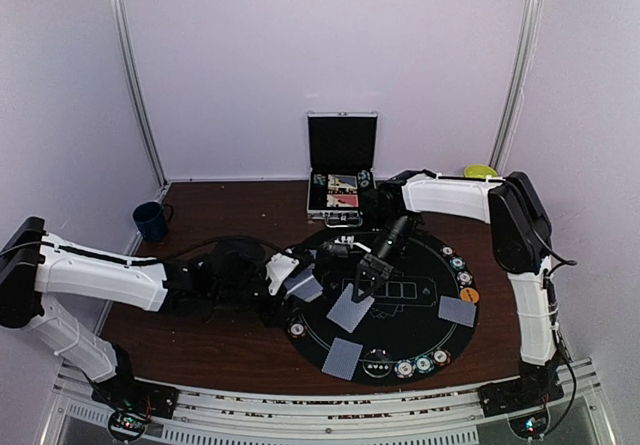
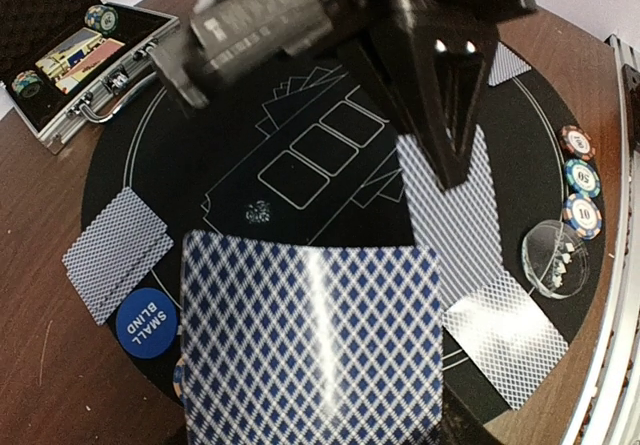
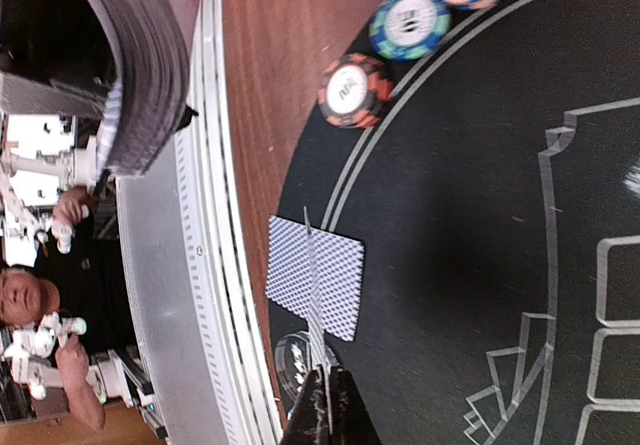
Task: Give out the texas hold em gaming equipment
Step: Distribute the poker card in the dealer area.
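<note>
My left gripper (image 1: pixel 290 277) is shut on the deck of grey-blue-backed cards (image 1: pixel 304 283). The deck fills the lower left wrist view (image 2: pixel 312 340) and hides the fingers. My right gripper (image 1: pixel 364 283) is shut on one card (image 1: pixel 350 308) and holds it just above the black round mat (image 1: pixel 400 320). The right wrist view shows this card edge-on (image 3: pixel 315 300) between the shut fingertips (image 3: pixel 327 373). One card (image 1: pixel 342 358) lies at the mat's near edge and another (image 1: pixel 457 311) lies at the right. Striped chips (image 1: pixel 460 270) and an orange button (image 1: pixel 469 294) sit at the right rim.
The open silver case (image 1: pixel 342 165) stands behind the mat. A dark blue mug (image 1: pixel 152 221) stands at far left. More chips (image 1: pixel 422 365) and a clear dish (image 1: pixel 376 362) sit at the mat's near rim. A blue "small blind" button (image 2: pixel 146 320) lies by the left card (image 2: pixel 118 253).
</note>
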You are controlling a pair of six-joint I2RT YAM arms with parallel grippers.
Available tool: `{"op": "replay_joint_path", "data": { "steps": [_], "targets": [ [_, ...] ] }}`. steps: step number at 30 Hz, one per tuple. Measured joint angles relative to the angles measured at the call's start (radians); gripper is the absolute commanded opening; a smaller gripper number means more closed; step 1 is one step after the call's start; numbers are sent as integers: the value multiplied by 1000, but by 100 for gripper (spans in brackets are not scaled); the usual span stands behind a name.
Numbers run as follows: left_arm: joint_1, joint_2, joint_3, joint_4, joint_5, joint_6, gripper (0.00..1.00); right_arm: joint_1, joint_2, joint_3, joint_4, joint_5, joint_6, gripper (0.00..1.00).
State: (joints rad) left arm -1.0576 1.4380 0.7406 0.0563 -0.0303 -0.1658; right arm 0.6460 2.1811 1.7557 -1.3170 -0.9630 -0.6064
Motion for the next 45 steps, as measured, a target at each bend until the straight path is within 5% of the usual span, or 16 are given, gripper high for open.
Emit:
{"op": "replay_joint_path", "data": {
  "steps": [27, 45],
  "targets": [
    [-6, -64, 0, -6, -34, 0, 53, 183, 102, -41, -28, 4, -56, 2],
    [-6, -64, 0, -6, -34, 0, 53, 188, 126, -41, -30, 33, -47, 19]
  ]
}}
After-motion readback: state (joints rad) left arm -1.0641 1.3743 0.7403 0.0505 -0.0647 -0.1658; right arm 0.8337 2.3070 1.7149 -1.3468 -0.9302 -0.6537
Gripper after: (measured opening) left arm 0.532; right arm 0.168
